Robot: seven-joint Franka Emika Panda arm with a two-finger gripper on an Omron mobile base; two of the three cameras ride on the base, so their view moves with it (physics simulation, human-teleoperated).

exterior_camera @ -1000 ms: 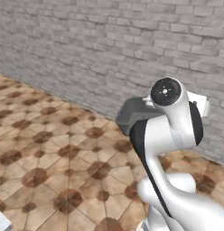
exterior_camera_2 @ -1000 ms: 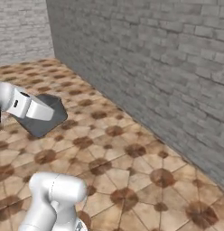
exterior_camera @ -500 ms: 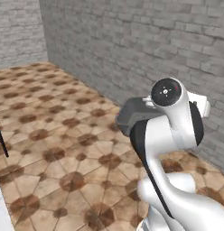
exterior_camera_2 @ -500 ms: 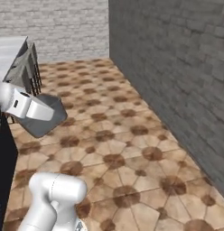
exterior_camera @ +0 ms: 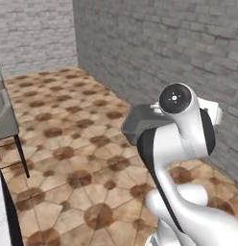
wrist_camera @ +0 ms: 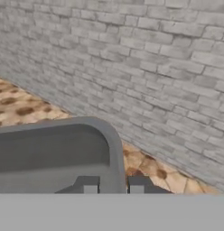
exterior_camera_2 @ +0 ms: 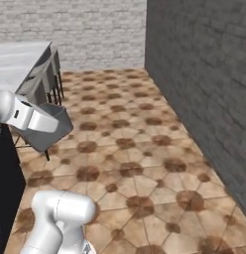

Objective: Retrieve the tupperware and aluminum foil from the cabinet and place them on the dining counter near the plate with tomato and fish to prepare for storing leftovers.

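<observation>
This looks like the dining end of a home kitchen, a rendered room rather than a real one, with grey brick walls (exterior_camera_2: 194, 74) on two sides meeting at a corner and a floor (exterior_camera_2: 140, 149) of brown and tan patterned tiles. Along the left in the right base view runs a long white marble dining counter (exterior_camera_2: 16, 57) with a row of grey chairs (exterior_camera_2: 45, 74) drawn up beside it on thin dark legs. In the left base view one of those chairs (exterior_camera: 5, 110) stands at the left edge on the same tiled floor.
</observation>
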